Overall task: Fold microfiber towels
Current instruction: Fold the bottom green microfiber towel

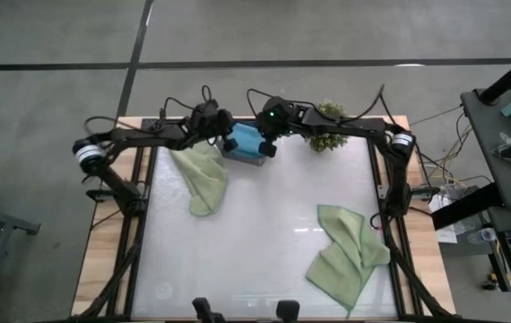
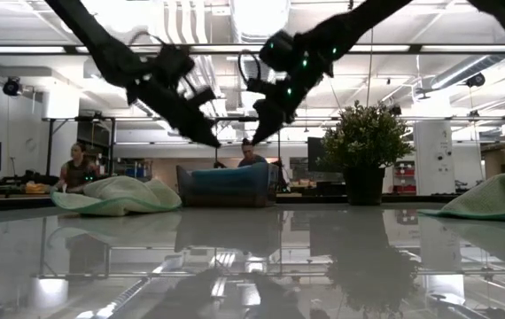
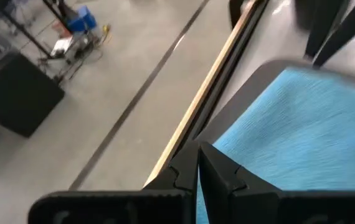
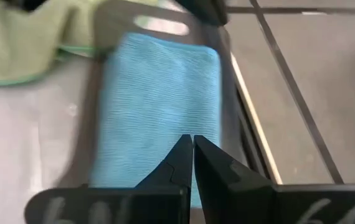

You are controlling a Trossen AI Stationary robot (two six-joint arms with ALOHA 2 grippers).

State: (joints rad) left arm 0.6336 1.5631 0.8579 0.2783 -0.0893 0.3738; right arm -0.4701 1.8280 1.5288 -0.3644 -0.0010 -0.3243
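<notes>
A folded teal-blue microfiber towel (image 1: 245, 141) lies in a small dark grey tray (image 2: 226, 197) at the table's far edge. In the low view both grippers hang above the tray, clear of it. My left gripper (image 2: 213, 142) is shut over the tray's left end, and my right gripper (image 2: 257, 138) is shut over its right end. A light sage green towel (image 1: 202, 175) lies crumpled on the table left of the tray. Another green towel (image 1: 350, 251) lies loosely folded at the near right. The wrist views show the shut fingers of my left gripper (image 3: 197, 155) and my right gripper (image 4: 192, 146) above the teal towel (image 4: 159, 93).
A bushy green potted plant (image 1: 327, 127) stands at the far edge, right of the tray. The table's middle (image 1: 264, 224) is bare white surface. People sit in the room beyond the table in the low view.
</notes>
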